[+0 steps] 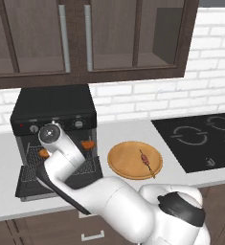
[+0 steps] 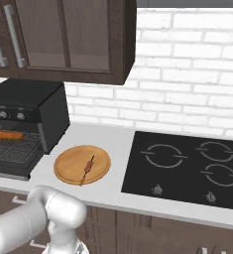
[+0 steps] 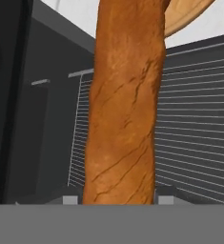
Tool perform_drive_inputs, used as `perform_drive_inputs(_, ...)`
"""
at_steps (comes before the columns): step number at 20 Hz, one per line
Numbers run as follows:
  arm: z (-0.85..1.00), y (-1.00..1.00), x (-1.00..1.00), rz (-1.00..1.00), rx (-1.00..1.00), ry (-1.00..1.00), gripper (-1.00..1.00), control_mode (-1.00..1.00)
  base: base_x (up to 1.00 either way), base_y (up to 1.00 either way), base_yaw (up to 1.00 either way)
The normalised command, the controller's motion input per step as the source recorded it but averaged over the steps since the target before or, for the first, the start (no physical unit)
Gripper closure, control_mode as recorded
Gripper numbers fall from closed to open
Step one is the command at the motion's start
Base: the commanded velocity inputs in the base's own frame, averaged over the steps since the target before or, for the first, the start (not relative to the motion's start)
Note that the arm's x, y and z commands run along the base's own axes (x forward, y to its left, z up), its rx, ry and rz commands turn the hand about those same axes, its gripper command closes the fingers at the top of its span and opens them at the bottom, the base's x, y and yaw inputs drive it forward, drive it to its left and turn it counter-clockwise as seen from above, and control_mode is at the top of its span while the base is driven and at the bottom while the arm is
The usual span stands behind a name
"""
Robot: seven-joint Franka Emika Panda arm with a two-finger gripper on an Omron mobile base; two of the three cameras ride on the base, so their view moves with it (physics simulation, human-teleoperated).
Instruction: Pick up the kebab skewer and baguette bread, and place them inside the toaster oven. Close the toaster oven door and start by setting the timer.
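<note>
I have the baguette bread point(image 3: 125, 105) between the jaws, which stand fairly narrow on its sides; in the hand view the loaf runs straight up the middle with a grey finger tip point(image 3: 165, 200) on each side of it. It sits at the mouth of the toaster oven point(image 1: 54, 107), over the wire rack point(image 3: 194, 143), with an orange end showing on either side of my arm in the left base view. From the right base view it looks laid along the rack, though I can't be sure whether it already rests there or hangs just above.

I judge the loaf light, stiff and crusty: a hold across its middle keeps it level, and a hard squeeze could crack the crust. The kebab skewer point(image 1: 146, 161) is the fiddlier item, thin and light with small meat chunks; I'd take it at the chunks, where there is more to bite on.

It lies on the wooden plate point(image 2: 71, 171), just beside the oven on the pale counter point(image 2: 113, 191). The toaster oven door point(image 1: 30, 184) is dropped open. A black cooktop point(image 2: 187, 166) is further right, white brick wall behind, dark cabinets point(image 1: 85, 38) above
</note>
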Motion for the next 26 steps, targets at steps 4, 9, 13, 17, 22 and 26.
perform_drive_inputs(4,0.00,0.18,0.19,0.00,0.00,0.00,1.00,-1.00,0.00,0.00,0.00)
perform_drive_inputs(9,-0.03,0.20,0.17,0.00,0.00,0.00,1.00,-1.00,0.00,0.00,0.00)
perform_drive_inputs(13,-0.03,0.19,0.22,0.00,0.00,0.00,1.00,-1.00,0.00,0.00,0.00)
perform_drive_inputs(17,-0.08,0.15,0.17,0.00,0.00,0.00,1.00,-1.00,0.00,0.00,0.00)
perform_drive_inputs(22,-0.18,0.21,0.07,0.00,0.00,0.00,1.00,-1.00,0.00,0.00,0.00)
perform_drive_inputs(26,-0.02,0.13,0.04,0.00,0.00,0.00,-1.00,-1.00,0.00,0.00,0.00)
